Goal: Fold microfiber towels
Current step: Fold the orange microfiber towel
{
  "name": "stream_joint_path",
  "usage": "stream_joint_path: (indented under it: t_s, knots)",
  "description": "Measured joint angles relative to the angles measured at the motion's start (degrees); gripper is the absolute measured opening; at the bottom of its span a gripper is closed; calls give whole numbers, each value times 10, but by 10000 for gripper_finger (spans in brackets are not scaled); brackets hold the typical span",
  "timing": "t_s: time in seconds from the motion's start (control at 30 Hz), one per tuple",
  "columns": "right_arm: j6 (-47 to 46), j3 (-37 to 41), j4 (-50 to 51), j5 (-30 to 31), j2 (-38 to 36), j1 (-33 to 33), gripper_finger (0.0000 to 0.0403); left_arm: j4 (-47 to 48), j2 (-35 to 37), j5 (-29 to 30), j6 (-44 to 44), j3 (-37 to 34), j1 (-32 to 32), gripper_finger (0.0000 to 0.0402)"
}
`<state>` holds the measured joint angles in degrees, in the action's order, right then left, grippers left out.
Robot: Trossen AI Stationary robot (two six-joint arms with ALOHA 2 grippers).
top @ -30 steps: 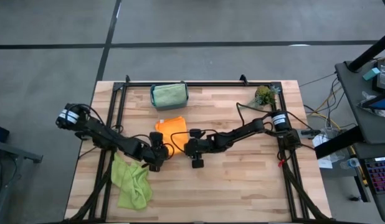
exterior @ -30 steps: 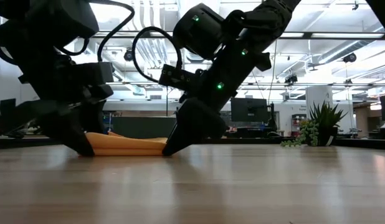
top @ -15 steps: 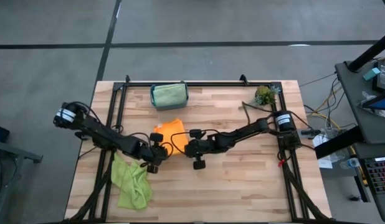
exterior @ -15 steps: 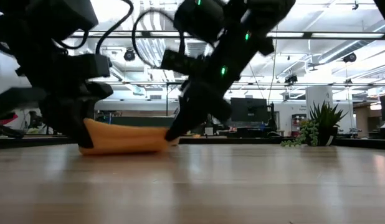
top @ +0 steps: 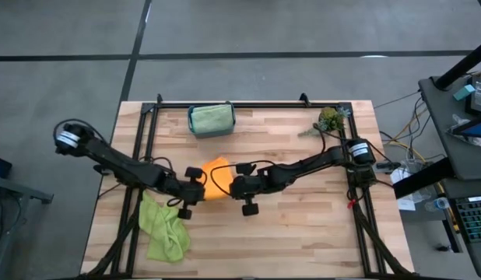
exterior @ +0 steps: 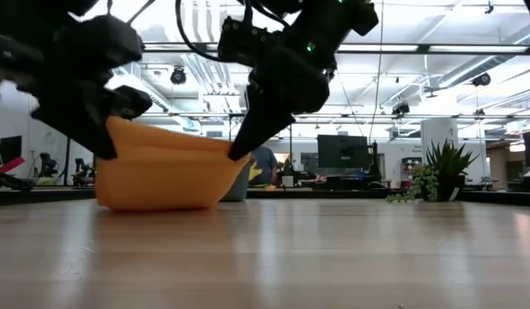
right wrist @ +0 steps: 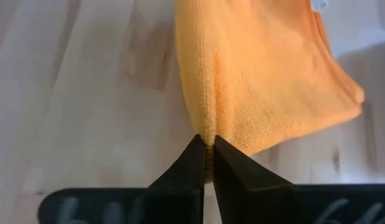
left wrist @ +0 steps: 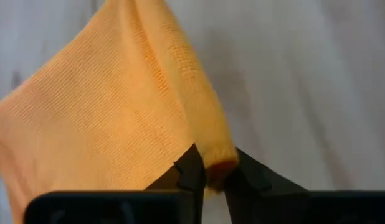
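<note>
An orange microfiber towel (top: 213, 174) is held up by its two near corners in the middle of the table. It sags between my two grippers, and its lower far part (exterior: 162, 199) rests on the wood. My left gripper (top: 198, 185) is shut on the left corner and my right gripper (top: 227, 185) on the right corner. A lime green towel (top: 166, 230) lies crumpled near the table's near left corner. A pale green towel (top: 210, 118) sits in a teal bin at the far edge. My left gripper pinches the orange towel's left near corner (left wrist: 218, 163) between its two fingers, slanting down from the table's left. The hemmed corner shows bunched between the fingertips (left wrist: 194, 167). That corner is lifted clear, and the cloth hangs away from it. My right gripper pinches the towel's right near corner at a bunched fold (right wrist: 205, 135) between its two fingertips (right wrist: 194, 155), slanting down from the table's right. The cloth falls away below the fingers, and its lower part lies on the table.
A small green plant sprig (top: 330, 119) lies at the far right. The teal bin (top: 212, 128) stands at the far edge, left of centre. A black frame rail (top: 248, 103) runs along the far edge. Bare wood spreads over the near right part of the table (top: 303, 233).
Both grippers have risen from the table with the orange towel's near corners. The towel lay flat and low. Its near edge now stands well above the wood and the cloth sags between the grippers, while its far part stays on the table.
</note>
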<state>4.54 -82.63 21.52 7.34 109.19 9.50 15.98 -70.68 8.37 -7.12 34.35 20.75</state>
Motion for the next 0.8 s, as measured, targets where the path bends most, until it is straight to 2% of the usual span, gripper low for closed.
stream_joint_path:
  t_s: [0.13,0.3,0.37,0.4,0.5,0.57,0.63,0.8]
  knots:
    - [6,-2,6,-3,0,0,11,6,21,-35,-23,0,0,69]
    - [11,-2,10,-3,0,0,11,33,42,-40,-7,0,0,135]
    - [11,-2,14,-3,0,0,11,34,50,-17,24,-6,-3,152]
    - [10,-2,15,-3,0,1,11,21,51,16,32,-12,-6,156]
    - [10,-2,26,-3,0,2,11,-35,45,119,57,-38,-24,155]
    - [12,-2,29,-4,0,4,11,-78,34,158,79,-58,-37,146]
    - [13,-2,28,-15,0,5,11,-112,22,173,93,-77,-56,134]
    - [8,-2,34,-35,-6,5,11,-193,-18,169,91,-110,-84,97]
